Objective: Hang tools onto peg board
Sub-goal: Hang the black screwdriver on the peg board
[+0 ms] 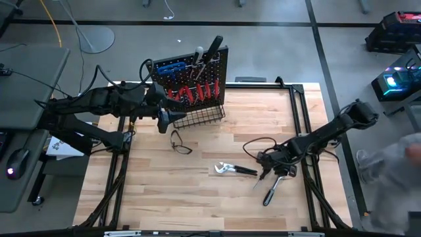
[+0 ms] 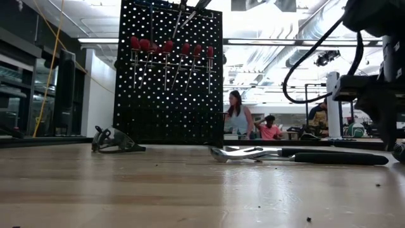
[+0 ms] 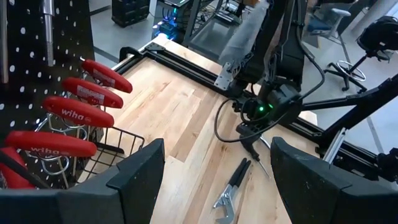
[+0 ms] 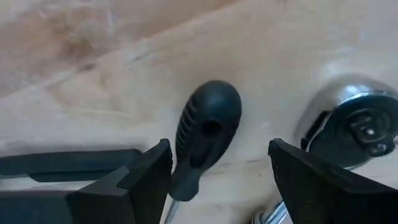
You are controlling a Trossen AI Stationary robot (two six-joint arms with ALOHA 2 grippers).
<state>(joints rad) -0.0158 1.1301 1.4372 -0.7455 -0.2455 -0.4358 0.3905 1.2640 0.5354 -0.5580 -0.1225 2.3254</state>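
Note:
The black peg board (image 1: pixel 191 76) stands upright at the table's far side. Red-handled screwdrivers (image 3: pixel 74 112) and a blue-handled T-key (image 1: pixel 174 66) hang on it, above its wire basket (image 1: pixel 200 118). On the table lie silver pliers (image 1: pixel 233 169), a chrome ratchet (image 1: pixel 273 191) and a black-handled screwdriver (image 4: pixel 205 134). My right gripper (image 4: pixel 217 174) is open, pointing steeply down. Its fingers stand on either side of the screwdriver's handle, with the ratchet head (image 4: pixel 354 124) just beside them. My left gripper (image 3: pixel 214 180) is open and raised beside the basket, with nothing between its fingers.
A small dark wire-framed thing (image 1: pixel 181 143) lies on the table in front of the basket. Black cable (image 1: pixel 253 145) loops off my right arm near the pliers. People sit in the room beyond the table (image 2: pixel 239 117). Bare wood (image 1: pixel 184 197) spreads across the near side.

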